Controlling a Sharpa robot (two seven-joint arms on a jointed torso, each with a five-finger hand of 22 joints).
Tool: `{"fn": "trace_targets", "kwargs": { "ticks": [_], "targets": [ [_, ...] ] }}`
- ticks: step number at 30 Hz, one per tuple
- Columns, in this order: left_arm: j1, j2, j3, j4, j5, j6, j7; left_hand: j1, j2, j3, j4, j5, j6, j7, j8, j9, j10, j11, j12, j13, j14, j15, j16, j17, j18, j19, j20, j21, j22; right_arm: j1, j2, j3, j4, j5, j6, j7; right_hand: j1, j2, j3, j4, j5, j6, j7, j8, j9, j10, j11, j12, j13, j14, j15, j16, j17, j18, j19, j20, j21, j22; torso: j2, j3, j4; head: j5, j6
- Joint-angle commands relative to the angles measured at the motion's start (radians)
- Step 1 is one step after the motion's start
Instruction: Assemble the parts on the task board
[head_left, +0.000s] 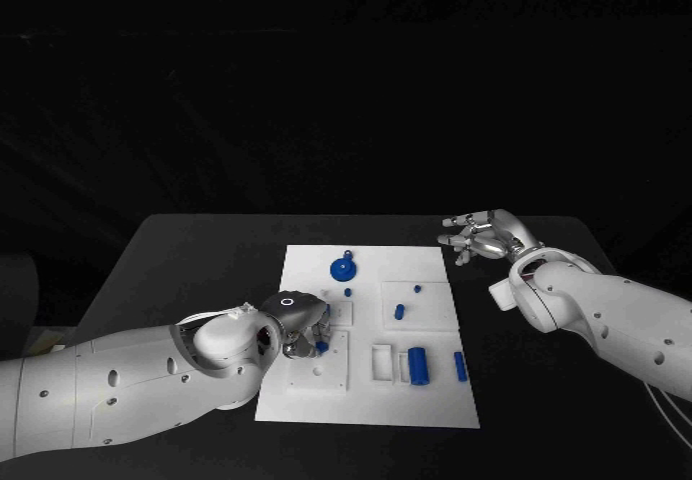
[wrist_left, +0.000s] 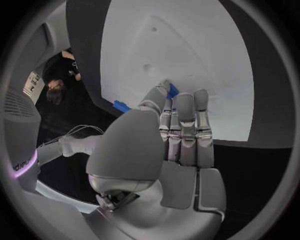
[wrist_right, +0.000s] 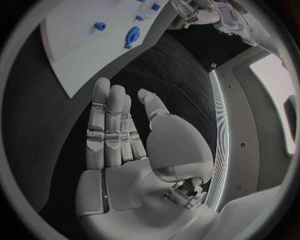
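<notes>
- My left hand (head_left: 293, 322) lies over the near-left part of the task board (head_left: 433, 405), fingers bent down onto it. In my left wrist view the fingertips (wrist_left: 164, 95) press against a small blue part (wrist_left: 172, 90); another blue bit (wrist_left: 121, 106) shows just beside my thumb. I cannot tell whether I truly grip the part or only touch it.
- Nearest on the board, toward its right, a blue cylinder (head_left: 418, 365) lies in a white holder, with a slim blue bar (head_left: 460, 367) just beside it.
- Mid-board sits a white block (head_left: 405, 301) carrying two small blue pieces (head_left: 400, 311).
- Farther back, a round blue disc with a stem (head_left: 345, 267) lies flat on the board.
- My right hand (head_left: 480, 236) hovers past the board's far-right corner, above the black table (head_left: 188, 250). It holds nothing; its fingers are loosely spread, the palm bare in my right wrist view (wrist_right: 122, 145).
- Nothing stands between my right hand and the board.
- I can make out no readable writing on the board or parts; a faint mark on my left arm is too blurred to read.
</notes>
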Motion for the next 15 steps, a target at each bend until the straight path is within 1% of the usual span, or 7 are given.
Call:
{"fn": "trace_targets", "kwargs": {
  "ticks": [1,3,4,10,14,15],
  "targets": [
    [-0.015,0.005,-0.009,-0.013,-0.005,0.037,0.006,-0.008,0.011,0.03,-0.003,0.003,-0.006,0.002,-0.001,-0.002,-0.019,0.006,-0.003,0.002,0.009,0.004,-0.002,-0.003,0.022,-0.013,0.003,0.02,0.024,0.0,-0.001,0.0,0.003,-0.004,0.013,0.01,-0.011,0.0,0.001,0.001,0.006,-0.006,0.002,-0.003,-0.001,-0.004,-0.004,0.0,0.001,0.003,0.0,-0.002,0.001,-0.007,0.004,0.005,0.004,-0.001,0.0,0.0006,0.0001,-0.001,0.0],
    [-0.016,0.006,-0.009,-0.016,-0.005,0.043,0.007,-0.015,0.011,0.05,-0.003,0.001,-0.015,0.005,0.0,-0.003,-0.032,0.01,-0.003,0.002,0.012,0.005,-0.003,-0.004,0.025,-0.017,0.004,0.029,0.024,0.0,-0.001,0.0,0.003,-0.004,0.013,0.01,-0.011,0.0,0.001,0.001,0.006,-0.006,0.002,-0.003,-0.001,-0.004,-0.004,0.0,0.001,0.003,0.0,-0.002,0.001,-0.007,0.004,0.005,0.004,-0.001,0.0,0.0005,-0.0002,-0.001,0.0],
    [-0.016,0.006,-0.009,-0.017,-0.005,0.046,0.006,-0.026,0.001,0.08,-0.002,0.002,-0.02,0.005,-0.002,-0.002,-0.036,0.012,-0.006,0.001,0.014,0.006,-0.005,-0.006,0.03,-0.021,0.007,0.041,0.024,0.0,-0.002,0.0,0.003,-0.004,0.013,0.01,-0.011,0.0,0.001,0.001,0.006,-0.006,0.002,-0.003,-0.001,-0.004,-0.004,0.0,0.001,0.003,0.0,-0.002,0.001,-0.007,0.004,0.005,0.004,-0.001,0.0,0.0005,-0.0002,-0.002,0.0],
    [-0.017,0.007,-0.009,-0.022,-0.004,0.059,0.002,-0.038,-0.02,0.124,0.001,0.004,-0.047,0.013,-0.002,-0.005,-0.074,0.024,-0.005,0.001,0.015,0.013,-0.011,-0.008,0.036,-0.028,0.012,0.056,0.023,0.0,-0.003,0.0,0.004,-0.004,0.013,0.01,-0.011,0.0,0.001,0.001,0.006,-0.006,0.002,-0.003,-0.001,-0.004,-0.004,0.0,0.001,0.003,0.0,-0.002,0.001,-0.007,0.004,0.005,0.004,-0.001,0.0,0.0009,-0.0003,-0.003,0.001],
    [-0.017,0.008,-0.009,-0.022,-0.004,0.064,-0.003,-0.045,-0.043,0.148,0.001,0.004,-0.093,0.022,-0.002,-0.008,-0.111,0.041,-0.005,0.0,0.014,0.025,-0.015,-0.01,0.044,-0.027,0.018,0.062,0.022,0.0,-0.003,0.0,0.004,-0.004,0.013,0.01,-0.011,0.0,0.001,0.001,0.006,-0.006,0.002,-0.003,-0.001,-0.004,-0.004,0.0,0.001,0.003,0.0,-0.002,0.001,-0.007,0.004,0.005,0.004,-0.001,0.0,0.0002,0.0003,-0.003,0.0],
    [-0.017,0.008,-0.009,-0.023,-0.004,0.065,-0.004,-0.05,-0.054,0.165,0.004,0.004,-0.103,0.024,-0.001,-0.008,-0.12,0.045,-0.005,0.0,0.015,0.028,-0.018,-0.011,0.05,-0.027,0.023,0.064,0.022,0.0,-0.003,0.0,0.004,-0.004,0.013,0.01,-0.011,0.0,0.001,0.001,0.006,-0.006,0.002,-0.003,-0.001,-0.004,-0.004,0.0,0.001,0.003,0.0,-0.002,0.001,-0.007,0.004,0.005,0.004,-0.001,0.0,0.0006,0.0003,-0.003,0.0]
  ]
}}
